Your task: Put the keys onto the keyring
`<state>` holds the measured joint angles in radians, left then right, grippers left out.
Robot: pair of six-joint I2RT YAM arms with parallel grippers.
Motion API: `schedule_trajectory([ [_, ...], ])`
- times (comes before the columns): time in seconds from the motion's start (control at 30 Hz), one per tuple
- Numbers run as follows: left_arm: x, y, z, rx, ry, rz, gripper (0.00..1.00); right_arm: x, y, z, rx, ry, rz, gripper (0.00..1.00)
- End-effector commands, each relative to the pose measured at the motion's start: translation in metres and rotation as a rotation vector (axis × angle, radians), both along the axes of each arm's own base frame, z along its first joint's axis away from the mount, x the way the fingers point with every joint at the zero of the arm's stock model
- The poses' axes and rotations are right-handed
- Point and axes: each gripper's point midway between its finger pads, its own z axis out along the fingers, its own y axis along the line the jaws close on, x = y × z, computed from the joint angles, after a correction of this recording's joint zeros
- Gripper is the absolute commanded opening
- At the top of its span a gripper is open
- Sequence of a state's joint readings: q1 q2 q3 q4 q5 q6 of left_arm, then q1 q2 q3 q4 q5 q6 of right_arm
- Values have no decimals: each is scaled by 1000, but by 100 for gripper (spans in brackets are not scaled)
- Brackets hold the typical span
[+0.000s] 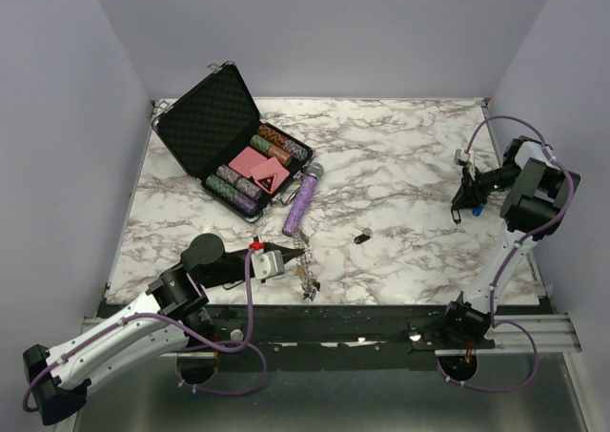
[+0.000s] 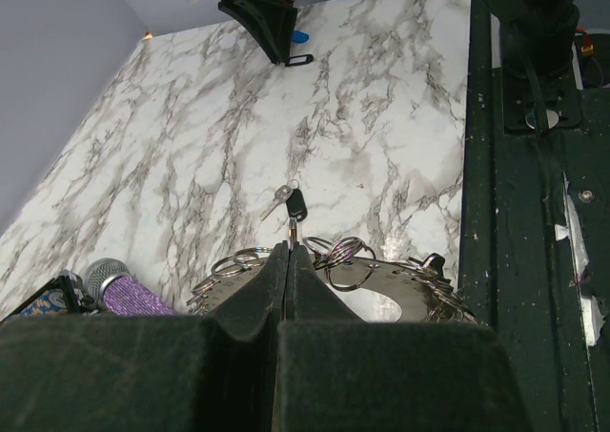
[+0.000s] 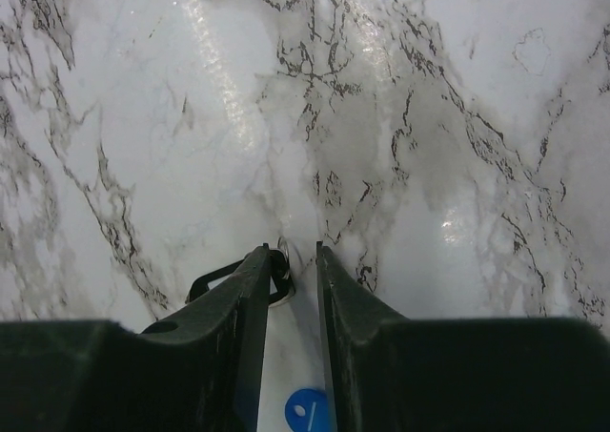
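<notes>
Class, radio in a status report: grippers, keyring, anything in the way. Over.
Left gripper shut on keyring, near edge. Right gripper closing on blue-tagged key, far right. Loose key between them; purple tube beside keyring.

Right tool [image 3: 294, 258] around blue-capped key [image 3: 307, 411]

Looks down from high behind the near edge on the whole marble table [image 1: 400, 155]. From the left wrist, faces low across it, past the keyring [image 2: 419, 289] to the right gripper [image 2: 282, 56], both shared with overhead. From the right wrist, points down, close on marble.
</notes>
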<state>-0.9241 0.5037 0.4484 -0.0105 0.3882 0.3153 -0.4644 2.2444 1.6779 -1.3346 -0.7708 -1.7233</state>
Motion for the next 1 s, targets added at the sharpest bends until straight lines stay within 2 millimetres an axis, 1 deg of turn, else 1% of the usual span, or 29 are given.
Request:
schedule_trajectory([
  [0.0, -4, -1, 19, -39, -43, -29, 0, -28, 7, -1, 13, 121, 17, 33],
  [0.4, -4, -2, 17, -34, -39, -34, 0, -27, 6, 2, 6, 116, 16, 22],
  [0.47, -4, -2, 18, -36, -40, -33, 0, -28, 7, 2, 9, 115, 15, 17],
  [0.57, -4, -2, 18, -36, -40, -34, 0, -27, 8, 4, 11, 108, 15, 5],
  [0.63, -5, -2, 19, -37, -39, -33, 0, -27, 8, 5, 11, 106, 14, 1],
  [0.97, -6, -2, 19, -39, -40, -40, 0, -26, 9, 12, 18, 109, -12, 1],
])
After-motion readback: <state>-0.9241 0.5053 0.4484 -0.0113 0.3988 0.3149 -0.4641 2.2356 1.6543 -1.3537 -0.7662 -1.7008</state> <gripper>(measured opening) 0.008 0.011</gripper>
